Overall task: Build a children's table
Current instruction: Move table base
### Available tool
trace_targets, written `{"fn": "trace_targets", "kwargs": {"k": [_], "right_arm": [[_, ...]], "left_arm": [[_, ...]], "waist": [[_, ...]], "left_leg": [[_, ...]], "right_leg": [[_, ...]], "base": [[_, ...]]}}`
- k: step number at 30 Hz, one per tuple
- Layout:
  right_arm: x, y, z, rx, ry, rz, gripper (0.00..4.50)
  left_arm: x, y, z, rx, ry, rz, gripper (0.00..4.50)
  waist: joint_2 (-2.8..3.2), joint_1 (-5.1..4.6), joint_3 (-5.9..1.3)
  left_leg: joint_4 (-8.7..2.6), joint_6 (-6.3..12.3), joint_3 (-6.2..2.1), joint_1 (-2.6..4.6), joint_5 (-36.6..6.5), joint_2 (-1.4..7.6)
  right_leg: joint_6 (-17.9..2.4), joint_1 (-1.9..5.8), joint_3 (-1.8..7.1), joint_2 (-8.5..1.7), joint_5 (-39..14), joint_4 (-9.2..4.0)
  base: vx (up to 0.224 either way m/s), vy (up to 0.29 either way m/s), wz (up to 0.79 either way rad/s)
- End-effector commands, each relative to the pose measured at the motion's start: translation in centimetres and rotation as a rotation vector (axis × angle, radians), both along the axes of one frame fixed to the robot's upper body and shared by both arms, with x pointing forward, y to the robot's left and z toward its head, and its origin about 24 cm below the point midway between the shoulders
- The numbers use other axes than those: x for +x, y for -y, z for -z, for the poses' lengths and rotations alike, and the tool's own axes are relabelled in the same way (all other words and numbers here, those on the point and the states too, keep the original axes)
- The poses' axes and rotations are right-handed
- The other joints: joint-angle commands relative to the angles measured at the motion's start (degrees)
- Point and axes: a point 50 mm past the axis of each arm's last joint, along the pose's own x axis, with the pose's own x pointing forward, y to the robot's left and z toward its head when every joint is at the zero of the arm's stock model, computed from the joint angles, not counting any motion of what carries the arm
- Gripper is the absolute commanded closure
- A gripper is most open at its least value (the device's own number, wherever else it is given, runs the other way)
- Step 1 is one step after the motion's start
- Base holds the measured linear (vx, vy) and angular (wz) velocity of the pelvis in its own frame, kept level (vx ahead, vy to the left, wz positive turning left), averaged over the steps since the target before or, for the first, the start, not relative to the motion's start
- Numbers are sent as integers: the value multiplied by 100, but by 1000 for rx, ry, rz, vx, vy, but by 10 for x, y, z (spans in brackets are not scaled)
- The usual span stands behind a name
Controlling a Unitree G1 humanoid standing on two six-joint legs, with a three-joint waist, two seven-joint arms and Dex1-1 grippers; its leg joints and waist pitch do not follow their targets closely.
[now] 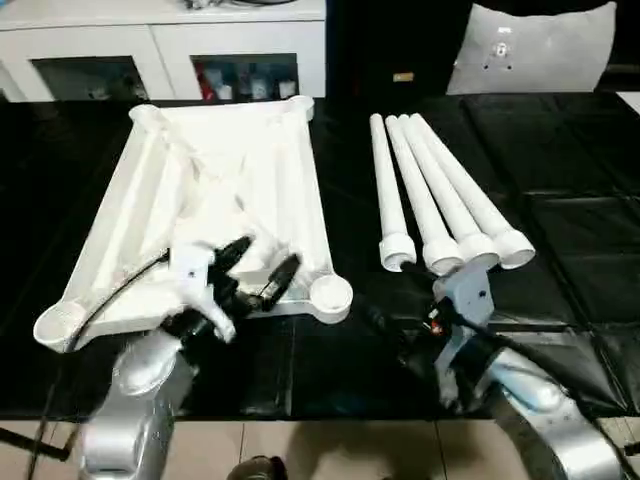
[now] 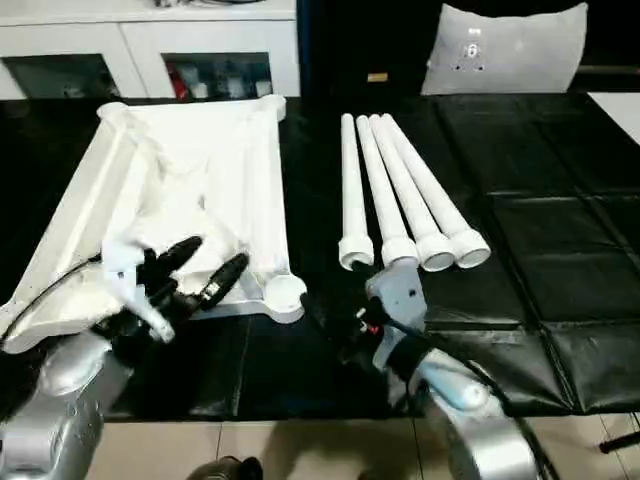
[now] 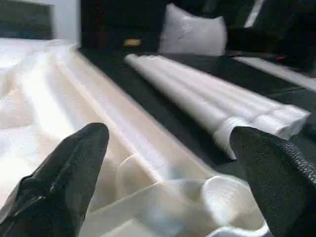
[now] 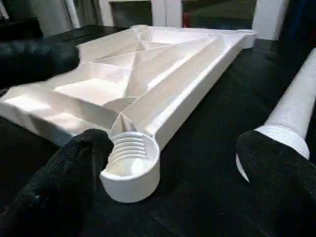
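The children's table lies in parts on the black sheet. Its white top (image 1: 200, 180) rests upside down at the left, ribbed underside up, with a round socket at each corner. Four white legs (image 1: 430, 190) lie side by side to its right, wide ends toward me. My left gripper (image 1: 262, 262) hovers open over the top's near edge, close to the near right socket (image 1: 330, 294). My right gripper (image 4: 173, 148) is open low over the sheet, pointing at that same socket (image 4: 131, 163), with a leg's wide end (image 4: 286, 133) beside one finger. Neither gripper holds anything.
A white cabinet (image 1: 160, 40) with glass doors stands behind the work surface, and a pale grey cushion-like shape (image 1: 535, 50) sits at the back right. The black sheet (image 1: 560, 200) stretches bare to the right of the legs. The surface's front edge runs just below my forearms.
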Motion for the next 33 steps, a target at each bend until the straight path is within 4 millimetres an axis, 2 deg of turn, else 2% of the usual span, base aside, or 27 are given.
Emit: {"fn": "trace_targets", "kwargs": {"k": [1, 2, 5, 8, 11, 12, 13, 14, 15, 16, 17, 18, 19, 20, 21, 22, 23, 24, 25, 26, 27, 29, 30, 31, 32, 33], "right_arm": [[0, 1, -2, 7, 22, 40, 1], [0, 2, -4, 21, 41, 80, 1], [2, 4, -4, 34, 42, 114, 1], [3, 4, -3, 40, 27, 124, 1], [3, 3, 0, 26, 18, 131, 1], [2, 3, 0, 25, 17, 131, 1], [2, 3, 1, 26, 16, 131, 1], [1, 2, 1, 29, 14, 130, 1], [1, 2, 2, 29, 13, 130, 1], [1, 2, 2, 27, 12, 130, 1], [1, 2, 2, 25, 10, 130, 1], [1, 2, 3, 24, 9, 129, 1], [0, 2, 3, 21, 6, 129, 1], [0, 2, 3, 20, 5, 129, 1], [1, 2, 4, 18, 4, 129, 1], [1, 2, 4, 18, 4, 129, 1], [1, 2, 4, 16, 3, 129, 1], [1, 2, 4, 15, 2, 128, 1], [0, 2, 4, 13, 0, 125, 1], [0, 2, 4, 13, 0, 124, 1], [0, 2, 4, 12, -1, 123, 1], [0, 3, 4, 10, -1, 124, 1], [0, 3, 4, 8, -2, 124, 1], [0, 3, 4, 8, -2, 124, 1], [-1, 3, 4, 7, -2, 124, 1], [-1, 4, 5, 5, -3, 125, 1]], "left_arm": [[-2, -3, -4, 22, 33, -66, 0], [-4, -3, -3, 49, 39, -117, 0], [-5, -1, -4, 71, 54, -144, 0], [-7, -2, -5, 77, 56, -166, 0], [-10, -3, -5, 96, 54, -205, 0], [-11, -3, -6, 94, 54, -211, 0], [-11, -3, -6, 93, 55, -214, 0], [-12, -4, -6, 94, 54, -218, 0], [-12, -4, -5, 96, 54, -219, 0], [-12, -4, -5, 99, 51, -221, 0], [-13, -4, -4, 100, 48, -223, 0], [-14, -4, -4, 100, 47, -224, 0], [-16, -4, -2, 78, 32, -231, 0], [-17, -4, 0, 64, 10, -243, 0], [-18, -5, 1, 70, 4, -250, 0], [-18, -5, 1, 70, 4, -250, 0], [-18, -5, 1, 72, 0, -254, 0], [-19, -6, 2, 74, -4, -260, 0], [-19, -7, 3, 75, -6, -263, 0], [-19, -7, 3, 74, -6, -263, 0], [-20, -7, 4, 72, -7, -261, 0], [-20, -6, 5, 69, -14, -259, 0], [-20, -5, 5, 66, -18, -256, 0], [-20, -5, 5, 66, -18, -256, 0], [-21, -5, 5, 64, -20, -255, 0], [-21, -4, 5, 66, -23, -253, 0]], "waist": [[-54, -30, -228], [-78, -32, -219], [-56, -17, -231], [-63, -12, -243], [-73, -10, -259], [-65, -10, -260], [-51, -15, -261], [-63, -26, -266], [-13, -62, -255], [-15, -89, -270], [17, -111, -274], [100, -170, -268], [60, -197, -274], [11, -231, -259], [-215, -183, -244], [-267, -110, -235], [-225, 10, -234], [-231, 59, -183], [-240, 52, -165], [-207, 47, -168], [-186, 47, -200], [-165, 48, -235], [-100, 35, -309], [-75, 33, -349], [-55, 40, -435], [-35, 31, -569]], "left_leg": [[-478, 76, -187, 176, -1623, 430], [-488, 13, -193, 162, -1652, 429], [-494, -61, -208, 178, -1645, 425], [-490, -89, -212, 169, -1580, 421], [-463, -17, -206, 157, -1395, 418], [-464, -15, -215, 165, -1338, 421], [-479, -89, -240, 191, -1351, 443], [-501, -239, -278, 218, -1393, 483], [-557, -424, -364, 263, -1598, 579], [-593, -463, -428, 312, -1697, 669], [-653, -440, -525, 354, -1752, 801], [-832, -85, -757, 418, -1804, 1161], [-816, 133, -727, 408, -1828, 1164], [-720, 528, -583, 281, -1844, 990], [-291, 620, -136, 42, -1754, 300], [-13, 554, -36, -34, -1292, 49], [0, 440, -94, 23, -893, 106], [-168, 95, -159, 8, -775, 227], [-209, 7, -164, 1, -890, 245], [-292, -197, -194, 45, -1157, 291], [-353, -303, -214, 75, -1338, 331], [-414, -314, -230, 99, -1412, 388], [-432, -195, -258, 43, -830, 439], [-410, -115, -276, 16, -363, 445], [-270, 177, -256, 24, 638, 422], [-76, 632, -265, -39, 2094, 342]], "right_leg": [[-1068, 19, 208, -424, -589, -477], [-971, 21, 210, -431, -727, -490], [-840, 6, 210, -413, -649, -484], [-811, 16, 208, -411, -391, -462], [-831, 36, 201, -415, -45, -442], [-835, 37, 188, -397, 38, -427], [-835, 34, 161, -349, 81, -416], [-821, 44, 117, -274, 194, -385], [-793, 32, 51, -169, 247, -351], [-817, 27, 11, -116, 280, -306], [-865, 6, -30, -93, 304, -235], [-994, -84, -117, -114, 118, -9], [-1027, -91, -114, -153, 86, 5], [-1289, -48, -46, -294, 173, -113], [-1670, 50, 100, -423, -2, -566], [-1560, 140, 150, -561, -501, -678], [-1278, 121, 219, -741, -1176, -751], [-297, 62, 205, -621, -2955, -796], [-133, 30, 205, -575, -3311, -799], [-7, -12, 155, -483, -3578, -780], [-17, -24, 133, -398, -3215, -730], [-130, -45, 118, -326, -2486, -635], [-503, -48, 92, -251, -756, -478], [-670, -45, 61, -216, 103, -392], [-965, -102, -5, -156, 1751, -225], [-1181, -153, -109, -94, 3479, -30]], "base": [[0, 0, 0], [0, 0, 0], [0, 0, 0], [0, 0, 0], [0, 0, 0], [0, 0, 0], [0, 0, 0], [0, 0, 0], [0, 0, 0], [0, 0, 0], [0, 0, 0], [-14, -73, 10], [-14, -73, 10], [-20, -115, 12], [-27, -114, 4], [-27, -114, 4], [-45, -103, -1], [-53, -94, -4], [-53, -94, -4], [0, 0, 0], [0, 0, 0], [0, 0, 0], [10, 52, -3], [10, 52, -3], [18, 59, -2], [6, 56, 0]]}}
